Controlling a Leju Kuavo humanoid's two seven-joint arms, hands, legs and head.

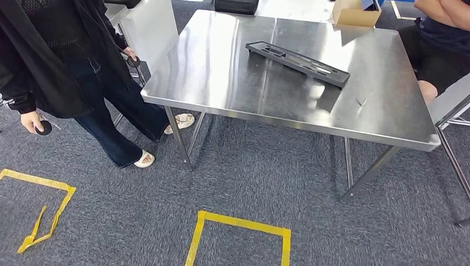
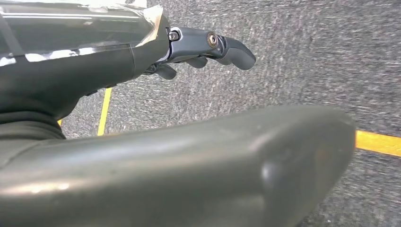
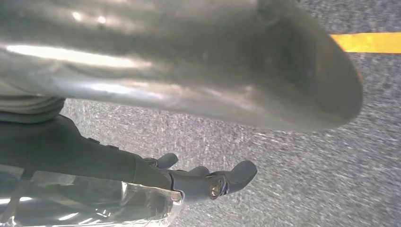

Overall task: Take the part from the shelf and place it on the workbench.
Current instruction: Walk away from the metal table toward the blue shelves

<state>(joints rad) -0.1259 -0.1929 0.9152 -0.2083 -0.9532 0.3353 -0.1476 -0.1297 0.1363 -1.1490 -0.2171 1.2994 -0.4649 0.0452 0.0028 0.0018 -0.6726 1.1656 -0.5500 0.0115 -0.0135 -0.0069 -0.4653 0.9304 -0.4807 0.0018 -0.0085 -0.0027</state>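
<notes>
From the head view, the black part [image 1: 298,63] lies flat on the steel worktop [image 1: 233,83], near its far middle, with a person [image 1: 61,66] standing at the worktop's left side. In the left wrist view, the left hand [image 2: 203,49] hangs over grey carpet [image 2: 307,56], fingers apart, holding nothing. In the right wrist view, the right hand [image 3: 203,177] likewise hangs over the carpet, empty and loosely spread, well apart from the part.

I saw a long black moulded plastic tray [image 1: 297,62] lying diagonally on the shiny stainless-steel workbench [image 1: 233,83] at upper centre. A person in dark clothes [image 1: 61,66] stood at upper left. Yellow tape squares [image 1: 238,235] marked the grey carpet [image 1: 266,177] along the bottom.
</notes>
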